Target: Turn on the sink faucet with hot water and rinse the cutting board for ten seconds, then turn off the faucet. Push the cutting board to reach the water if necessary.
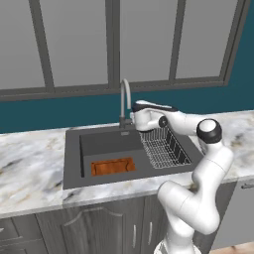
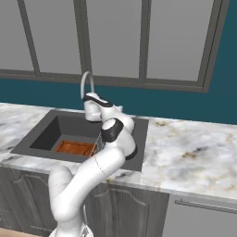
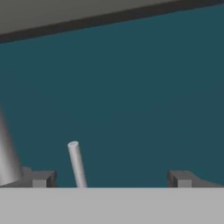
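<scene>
Left base view: sink faucet [image 1: 124,101] upright at the back rim of the sink [image 1: 72,158], gooseneck curving forward over the basin. Cutting board [image 1: 112,166] flat on the basin floor, near the front wall, left of the wire dish rack [image 1: 164,147] filling the right part of the basin. White arm bent up from the lower right and stretched leftward over the rack, hand ending just beside the faucet's base; fingertips not discernible here. Marble counter [image 1: 30,163] to both sides, dark cabinets [image 1: 79,228] below, teal wall [image 1: 44,116] and grey window panes behind.

Right base view: arm rising from the lower left, elbow over the sink's right part, hand close against the lower stem of the faucet [image 2: 87,85]. Board [image 2: 75,147] lying in the basin, partly hidden behind the forearm. Sink rim [image 2: 28,146] dark grey, counter [image 2: 194,148] broad to the right.

Hand view: gripper [image 3: 111,178] spread wide, two dark fingertips [image 3: 40,178] far apart at the bottom, nothing clasped between. Slim grey lever [image 3: 76,164] standing slightly tilted between the tips, nearer the left one, touching neither as far as visible. Thicker grey faucet stem [image 3: 6,153] at the left edge, teal wall behind.
</scene>
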